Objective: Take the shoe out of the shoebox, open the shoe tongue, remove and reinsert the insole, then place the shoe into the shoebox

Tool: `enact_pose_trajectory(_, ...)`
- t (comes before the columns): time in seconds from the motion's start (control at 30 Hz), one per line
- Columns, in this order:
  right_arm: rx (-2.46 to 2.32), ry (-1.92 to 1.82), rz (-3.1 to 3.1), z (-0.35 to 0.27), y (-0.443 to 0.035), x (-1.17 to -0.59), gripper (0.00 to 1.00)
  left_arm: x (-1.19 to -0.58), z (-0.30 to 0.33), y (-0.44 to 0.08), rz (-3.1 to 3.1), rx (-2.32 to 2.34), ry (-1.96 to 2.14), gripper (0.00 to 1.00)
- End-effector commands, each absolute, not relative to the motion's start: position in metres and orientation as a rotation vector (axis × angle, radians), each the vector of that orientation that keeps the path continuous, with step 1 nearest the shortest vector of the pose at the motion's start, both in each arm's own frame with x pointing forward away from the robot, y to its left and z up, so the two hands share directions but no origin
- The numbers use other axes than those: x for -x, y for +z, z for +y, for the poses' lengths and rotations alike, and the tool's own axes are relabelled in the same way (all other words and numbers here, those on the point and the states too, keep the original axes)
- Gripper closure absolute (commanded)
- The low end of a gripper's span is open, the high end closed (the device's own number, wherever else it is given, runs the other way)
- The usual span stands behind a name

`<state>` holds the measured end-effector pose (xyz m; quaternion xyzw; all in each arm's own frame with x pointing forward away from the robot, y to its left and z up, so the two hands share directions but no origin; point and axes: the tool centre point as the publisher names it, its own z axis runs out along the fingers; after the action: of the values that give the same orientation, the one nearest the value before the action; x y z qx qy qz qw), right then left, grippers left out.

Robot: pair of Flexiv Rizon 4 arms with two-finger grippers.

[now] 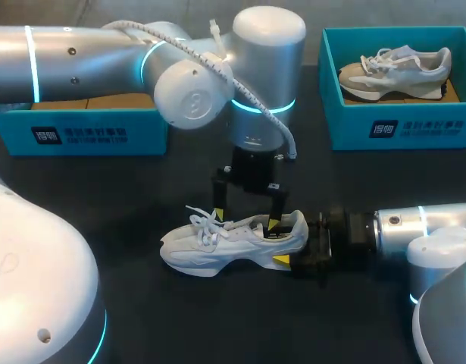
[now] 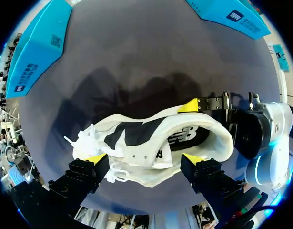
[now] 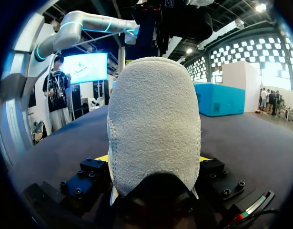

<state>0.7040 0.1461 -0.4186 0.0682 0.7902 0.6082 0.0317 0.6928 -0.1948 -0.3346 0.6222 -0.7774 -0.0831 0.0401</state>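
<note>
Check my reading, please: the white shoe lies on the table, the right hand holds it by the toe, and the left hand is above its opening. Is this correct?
Not quite. The right hand holds the white shoe by the heel, not the toe, as the head view shows. The shoe does lie on the table, and the left hand is above its opening.

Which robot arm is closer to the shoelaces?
Left. The left fingers hang over the white shoe, one right beside the shoelaces; the right fingers clamp the heel, at the far end.
</note>
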Motion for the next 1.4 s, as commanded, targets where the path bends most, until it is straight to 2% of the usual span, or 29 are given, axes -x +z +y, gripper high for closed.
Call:
enact_pose_trajectory(0.03,-0.212,1.870,2.436,0.145,-0.420,-0.703,1.00,-0.693,-0.198,-0.339,-2.383,-1.918,-0.267,0.00)
enact_pose_trajectory(1.03,-0.212,1.870,2.436,0.145,-0.420,-0.703,1.00,-0.702,-0.192,-0.370,-2.370,-2.012,-0.390,0.00)
enact_pose_trajectory(1.4,-0.212,1.870,2.436,0.145,-0.420,-0.703,1.00,-0.696,-0.178,-0.361,-2.366,-2.034,-0.423,0.00)
